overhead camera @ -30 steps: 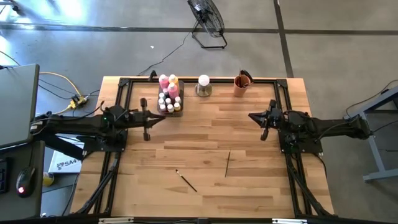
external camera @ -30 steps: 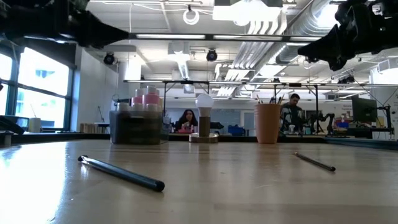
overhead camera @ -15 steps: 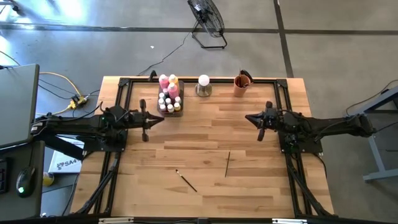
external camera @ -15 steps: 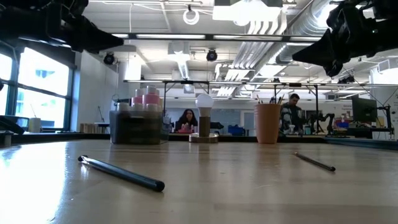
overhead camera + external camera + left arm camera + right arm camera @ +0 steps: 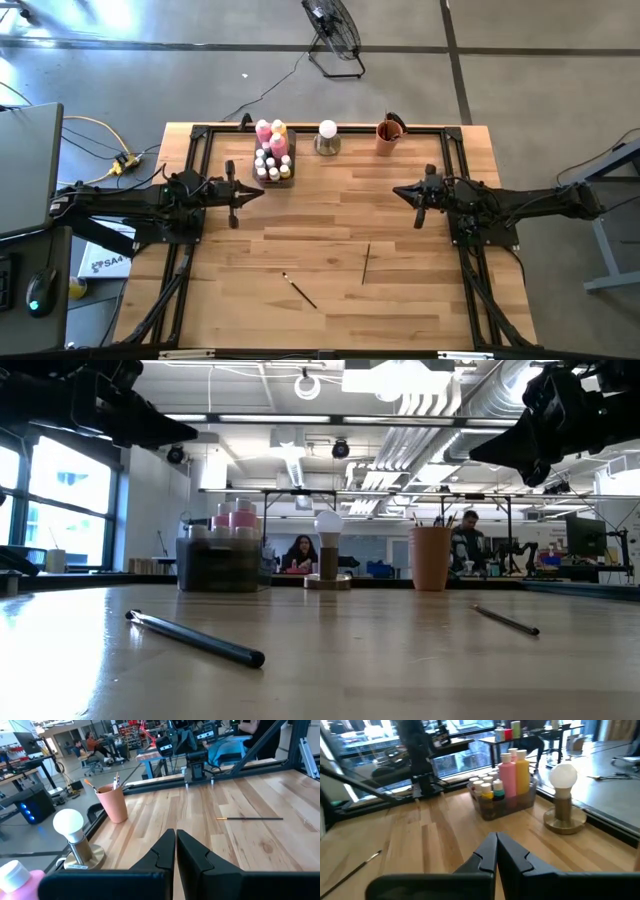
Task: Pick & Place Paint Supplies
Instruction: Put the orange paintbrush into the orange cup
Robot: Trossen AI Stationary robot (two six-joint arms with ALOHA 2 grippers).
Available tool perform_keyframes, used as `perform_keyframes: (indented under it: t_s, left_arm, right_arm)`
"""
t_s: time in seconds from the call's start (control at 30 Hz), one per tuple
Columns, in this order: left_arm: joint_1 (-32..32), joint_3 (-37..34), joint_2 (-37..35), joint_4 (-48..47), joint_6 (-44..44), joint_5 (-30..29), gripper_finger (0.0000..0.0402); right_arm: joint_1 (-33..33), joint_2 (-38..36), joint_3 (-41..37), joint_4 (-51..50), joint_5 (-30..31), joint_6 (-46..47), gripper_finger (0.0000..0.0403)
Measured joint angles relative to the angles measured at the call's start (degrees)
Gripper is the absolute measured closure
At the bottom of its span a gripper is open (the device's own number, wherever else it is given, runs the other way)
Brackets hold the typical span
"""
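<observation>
- The left gripper (image 5: 253,192) is clenched on nothing, its two fingers (image 5: 165,851) pressed together; it hangs above the worktop (image 5: 330,300) near the left edge, just in front of the tray.
- The right gripper (image 5: 401,191) is likewise pinched closed and empty, above the worktop toward the right edge.
- Two paintbrushes lie apart on the bare wood toward the front edge: one paintbrush (image 5: 299,290) left of centre and lying at a slant, the other brush (image 5: 366,264) near the middle.
- The paint bottles (image 5: 272,150) stand together in a grey tray (image 5: 512,806) at the back edge, left of centre: two pink bottles (image 5: 506,773), one yellow bottle (image 5: 522,769), and several tiny white-capped ones whose exact count I cannot tell.
- One white ball on a metal base (image 5: 327,137) stands beside the tray.
- One orange cup (image 5: 389,135) stands further right along the back edge.
</observation>
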Motion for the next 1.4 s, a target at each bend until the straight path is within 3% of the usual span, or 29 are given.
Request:
perform_keyframes:
  t_s: [0.3,0.43,0.5,0.57,0.7,0.83,0.97,1.13,1.4]
  left_arm:
    - [0.00,0.00,0.00,0.02,0.00,0.02,0.0389]
    - [0.00,0.01,0.00,0.02,0.00,0.02,0.0389]
    - [0.00,0.01,0.00,0.04,0.00,0.02,0.0389]
    - [0.00,0.02,0.00,0.08,0.00,0.03,0.0389]
    - [0.00,0.02,0.00,0.28,0.00,0.03,0.0389]
    - [0.00,0.02,0.02,0.07,0.00,0.04,0.0389]
    - [0.00,0.02,0.01,0.07,0.00,0.04,0.0389]
    - [0.00,0.02,0.00,0.11,0.11,0.04,0.0389]
    - [0.00,0.02,0.00,0.13,0.96,0.04,0.0389]
  right_arm:
    - [0.02,0.00,0.00,1.35,-11.84,-2.87,0.0401]
    - [0.02,0.00,-0.02,3.73,-13.05,-6.77,0.0401]
    - [0.02,0.00,-0.02,6.34,-11.04,-3.96,0.0401]
    - [0.01,0.00,0.63,6.96,-4.18,2.61,0.0401]
    - [1.01,0.89,6.05,-6.73,7.39,6.70,0.0401]
    - [3.32,6.55,13.10,-16.13,16.72,12.58,0.0401]
    - [4.88,13.91,18.79,-19.11,18.25,19.62,0.0401]
    - [6.97,23.73,24.73,-25.09,15.45,29.44,0.0401]
    - [10.80,37.50,39.32,-48.34,15.43,46.01,0.0401]
